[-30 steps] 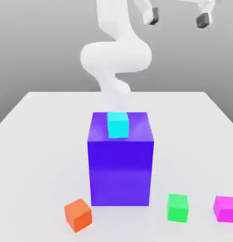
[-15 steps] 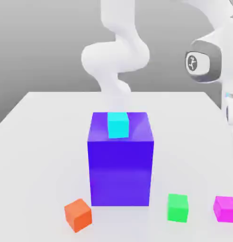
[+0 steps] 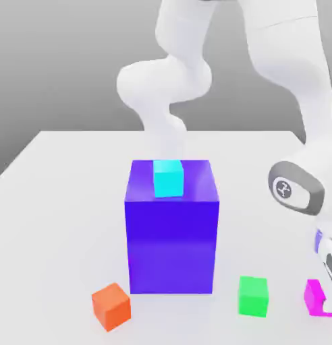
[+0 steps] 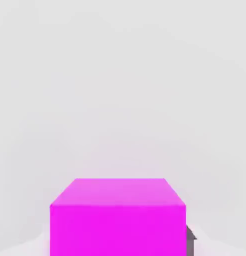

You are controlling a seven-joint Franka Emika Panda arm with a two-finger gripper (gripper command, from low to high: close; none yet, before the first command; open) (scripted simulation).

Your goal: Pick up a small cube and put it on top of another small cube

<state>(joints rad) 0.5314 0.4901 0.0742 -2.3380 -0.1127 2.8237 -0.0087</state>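
Arm (image 3: 290, 101) lowered to magenta cube (image 3: 314, 296) at exterior view's right, finger spread cannot tell, four small cubes: magenta, green (image 3: 253, 296), orange (image 3: 111, 306), cyan (image 3: 169, 178) atop one purple block (image 3: 172, 236).

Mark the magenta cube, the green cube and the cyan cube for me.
magenta cube (image 4: 117, 222): hand view, middle of its front face.
green cube (image 3: 253, 297): exterior view, middle of its front face.
cyan cube (image 3: 168, 179): exterior view, front face, where it sits on the big blue block (image 3: 172, 249).
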